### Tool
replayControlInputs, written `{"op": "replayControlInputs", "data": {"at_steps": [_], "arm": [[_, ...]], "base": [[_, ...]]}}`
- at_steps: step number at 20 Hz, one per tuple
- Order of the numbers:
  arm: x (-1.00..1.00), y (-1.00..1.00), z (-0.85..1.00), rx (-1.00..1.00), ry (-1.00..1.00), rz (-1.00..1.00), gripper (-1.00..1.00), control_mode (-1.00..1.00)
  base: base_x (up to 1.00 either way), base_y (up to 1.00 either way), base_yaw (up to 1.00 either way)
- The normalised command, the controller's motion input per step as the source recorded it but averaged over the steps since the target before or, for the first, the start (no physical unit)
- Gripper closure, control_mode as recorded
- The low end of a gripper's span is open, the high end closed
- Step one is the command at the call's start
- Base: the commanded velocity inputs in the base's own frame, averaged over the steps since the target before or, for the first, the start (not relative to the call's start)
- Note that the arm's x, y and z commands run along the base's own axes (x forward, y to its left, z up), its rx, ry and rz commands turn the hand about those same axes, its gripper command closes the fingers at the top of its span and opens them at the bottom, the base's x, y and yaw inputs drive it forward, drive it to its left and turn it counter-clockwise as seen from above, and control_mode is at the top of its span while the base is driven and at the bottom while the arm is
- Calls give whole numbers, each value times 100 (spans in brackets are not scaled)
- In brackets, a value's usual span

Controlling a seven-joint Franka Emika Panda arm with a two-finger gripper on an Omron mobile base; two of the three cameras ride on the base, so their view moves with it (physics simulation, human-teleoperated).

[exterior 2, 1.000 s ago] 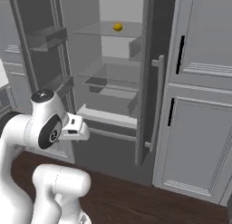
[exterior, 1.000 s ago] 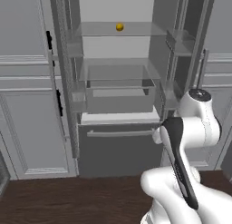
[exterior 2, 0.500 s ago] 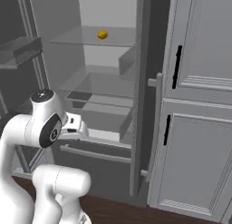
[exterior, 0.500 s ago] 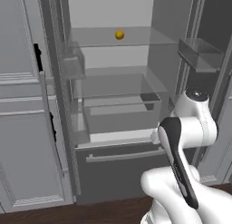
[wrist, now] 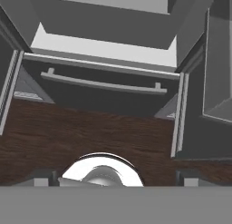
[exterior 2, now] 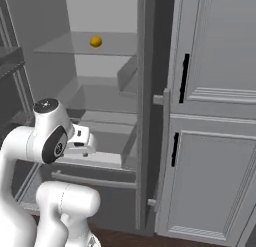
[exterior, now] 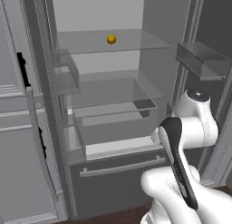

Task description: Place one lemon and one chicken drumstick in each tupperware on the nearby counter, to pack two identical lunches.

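A small yellow lemon [exterior: 111, 39] [exterior 2: 95, 41] lies alone on the top glass shelf of the open fridge, towards the back. My gripper [wrist: 116, 181] is open with nothing between its fingers. It points down at the dark floor in front of the freezer drawer, well below the lemon. My white hand [exterior 2: 81, 142] hangs level with the fridge's lower drawers. The chicken drumstick, the tupperware and the counter are out of view.
Both fridge doors stand open, with a door bin [exterior: 201, 60] at the right. Below the glass shelves and clear drawers sits the freezer drawer with its bar handle [exterior: 122, 166] [wrist: 102, 84]. Grey panelled cabinets [exterior 2: 215, 141] flank the fridge. The floor [wrist: 90, 128] is dark wood.
The whole picture has shifted: the base has driven closer to the fridge, which now looks larger. The arm holds the same pose and the gripper stays open.
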Motion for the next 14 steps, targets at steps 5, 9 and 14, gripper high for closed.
{"op": "replayControlInputs", "data": {"at_steps": [5,9,14], "arm": [[0,0,0,0,0,0,-100,100],[0,0,0,0,0,0,-100,100],[0,0,0,0,0,0,-100,100]], "base": [[85,11,-9],[45,28,-4],[0,51,0]]}}
